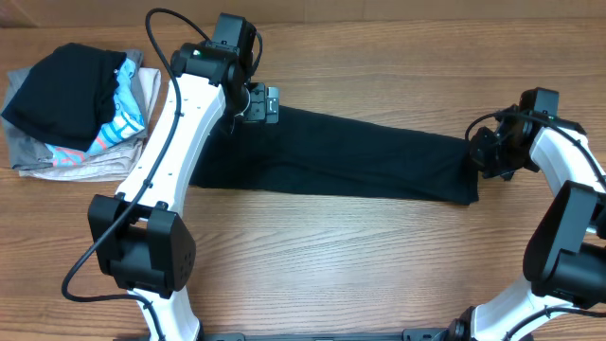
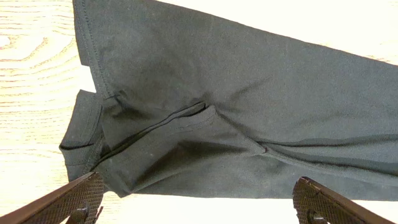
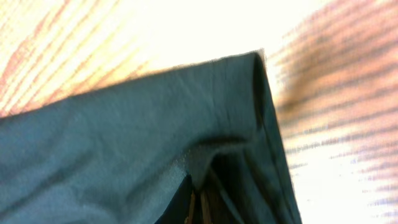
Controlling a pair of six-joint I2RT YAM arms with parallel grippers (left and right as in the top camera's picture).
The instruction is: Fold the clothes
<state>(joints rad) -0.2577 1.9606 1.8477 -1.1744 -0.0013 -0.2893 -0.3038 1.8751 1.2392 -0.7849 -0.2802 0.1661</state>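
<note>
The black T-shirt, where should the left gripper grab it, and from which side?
Grip the layered edge at the bunched left end of the black T-shirt, coming straight down with the open left gripper. The shirt lies flat as a long folded strip, so only a top-down pinch likely catches every layer. The right gripper is shut on the opposite end.

The T-shirt (image 1: 360, 156) lies across the table (image 1: 331, 256), garment pile (image 1: 76, 114) to its left.
</note>
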